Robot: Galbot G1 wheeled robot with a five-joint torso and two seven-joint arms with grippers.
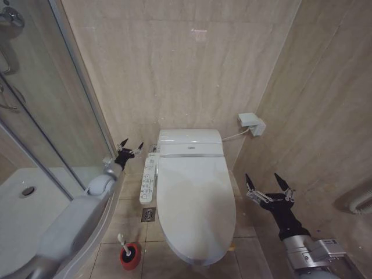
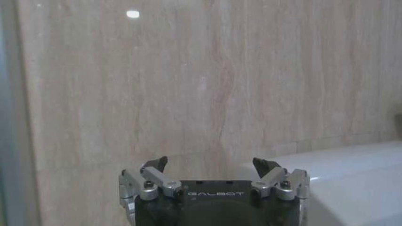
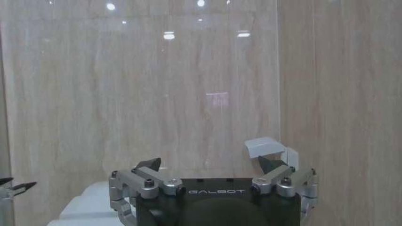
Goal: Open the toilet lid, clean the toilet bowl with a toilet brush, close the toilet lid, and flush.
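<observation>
toilet lid (image 1: 195,197) lay shut over the bowl, untouched. left gripper (image 1: 130,146) hovered fingers apart and empty beside the control panel (image 1: 148,177); right gripper (image 1: 269,187) hung spread and empty, right of the lid. likely risks: bumping that panel, or slipping off the glossy lid edge during lifting.

Both arms wear smooth pale-grey shells ending in black wrists. The left gripper (image 1: 130,145) and right gripper (image 1: 268,182) have black pointed fingers (image 1: 249,182) on silver linkage brackets with dark screws; each black body carries white GALBOT lettering
</observation>
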